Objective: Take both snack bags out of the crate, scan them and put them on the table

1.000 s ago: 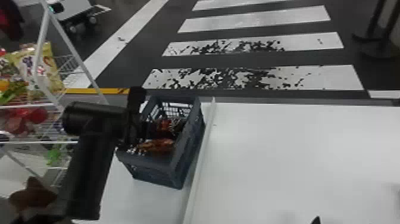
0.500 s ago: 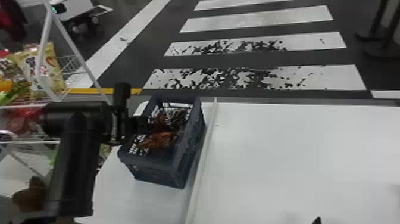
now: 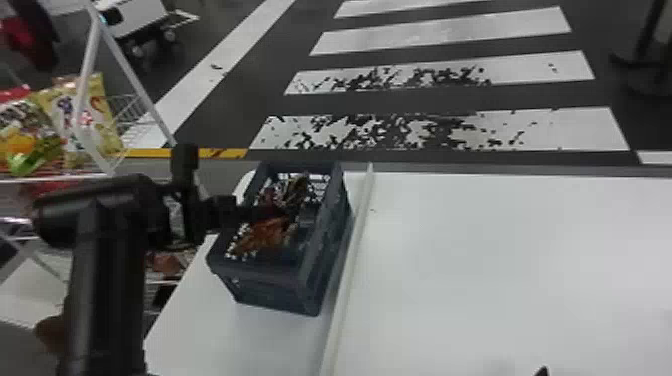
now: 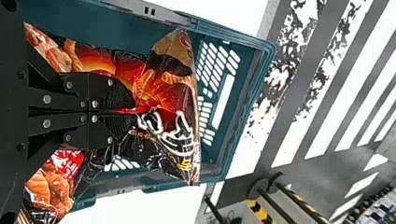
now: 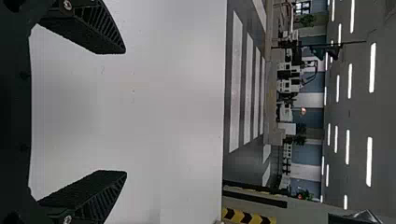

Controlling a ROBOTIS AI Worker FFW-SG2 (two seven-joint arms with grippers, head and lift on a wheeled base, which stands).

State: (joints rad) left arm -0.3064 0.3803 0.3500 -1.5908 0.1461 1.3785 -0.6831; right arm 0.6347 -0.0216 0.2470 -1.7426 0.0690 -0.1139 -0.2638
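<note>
At the robot's eleven o'clock, the left gripper (image 4: 122, 111) reaches into the crate (image 3: 272, 287), its fingers pressed together on a snack bag (image 4: 170, 86), apparently pinched by its loose film so the contents can hang as it rises over the rim. The wrapper beside it seems to be part of what is being lifted, though overlapping wrappers make the boundary hard to tell. The right gripper (image 5: 125, 112), fingers wide apart and empty, waits over the white table (image 3: 500, 260), likely kept clear of the lift.
</note>
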